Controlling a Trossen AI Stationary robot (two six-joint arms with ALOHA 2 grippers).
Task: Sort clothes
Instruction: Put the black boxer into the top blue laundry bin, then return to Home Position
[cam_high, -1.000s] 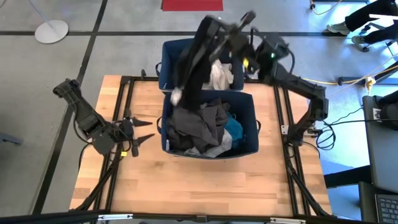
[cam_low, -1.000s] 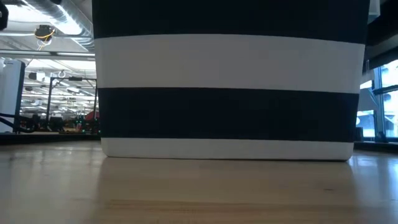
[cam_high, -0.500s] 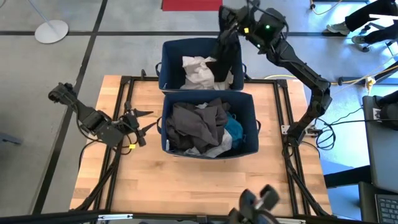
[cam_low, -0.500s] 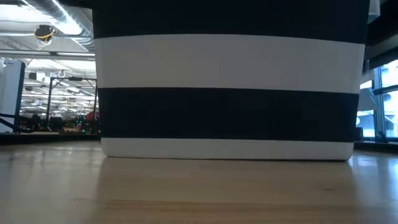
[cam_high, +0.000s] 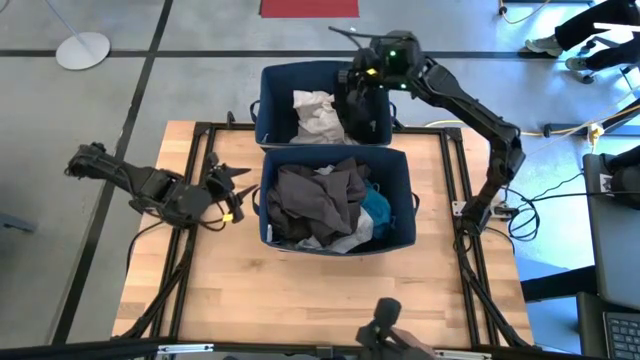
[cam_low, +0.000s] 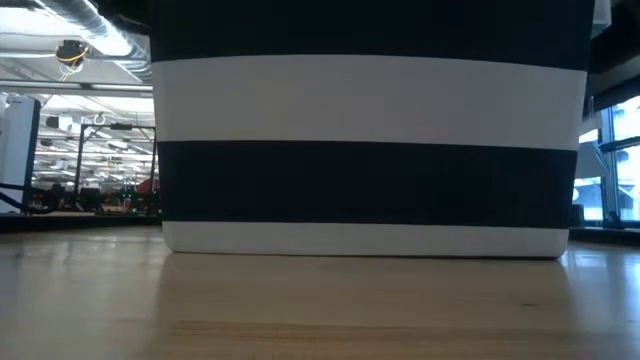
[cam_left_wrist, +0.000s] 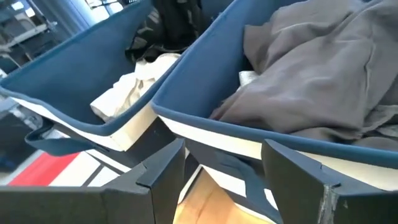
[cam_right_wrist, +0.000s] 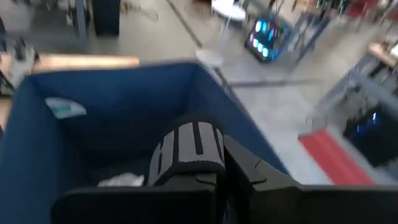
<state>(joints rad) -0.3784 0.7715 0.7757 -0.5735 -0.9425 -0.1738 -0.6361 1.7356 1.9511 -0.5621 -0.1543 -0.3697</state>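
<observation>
1. The right gripper (cam_high: 352, 82) is above the far bin (cam_high: 272, 85), at its right side, gripping a black garment (cam_high: 362, 112) that hangs straight down into the bin, long axis vertical.
2. A white garment (cam_high: 317, 112) lies crumpled in the same bin.
3. The near bin (cam_high: 404, 190) sits mid-bench, holding a dark grey garment (cam_high: 318, 198) spread across its left and middle, with a turquoise garment (cam_high: 376, 212) at its right wall.
4. The left gripper (cam_high: 232, 190) hovers over the bench's left edge, fingers part open, empty, pointing at the near bin.
</observation>
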